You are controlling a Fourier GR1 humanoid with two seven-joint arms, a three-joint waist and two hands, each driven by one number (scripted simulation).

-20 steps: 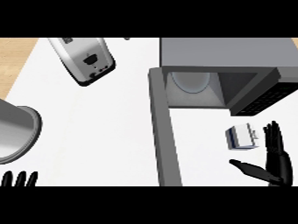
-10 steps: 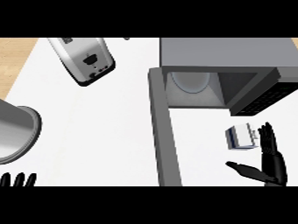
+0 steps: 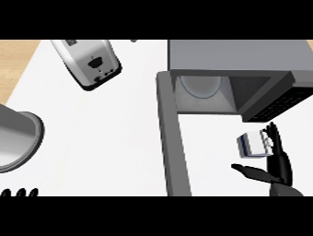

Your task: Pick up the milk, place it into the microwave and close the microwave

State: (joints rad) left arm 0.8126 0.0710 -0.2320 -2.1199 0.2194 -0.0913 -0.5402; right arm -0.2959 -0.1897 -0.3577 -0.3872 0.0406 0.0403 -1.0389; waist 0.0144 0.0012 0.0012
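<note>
A small white and blue milk carton (image 3: pixel 252 144) stands on the white counter in front of the microwave (image 3: pixel 240 78). The microwave's door (image 3: pixel 171 138) hangs open toward me, and a round plate (image 3: pixel 200 86) shows inside. My right hand (image 3: pixel 276 162) is open just right of the carton, fingers straight up along its right side and thumb stretched out below it. Whether the fingers touch the carton I cannot tell. Only the fingertips of my left hand (image 3: pixel 20 192) show at the lower left edge.
A silver toaster (image 3: pixel 89 63) lies at the back left of the counter (image 3: pixel 105 138). A large grey metal cylinder stands upright at the left edge. The microwave's control panel (image 3: pixel 280 103) juts out above the carton.
My right hand has slid left and a little up, closing in on the carton's right side. The left hand has drawn back a little; the microwave door has not moved.
</note>
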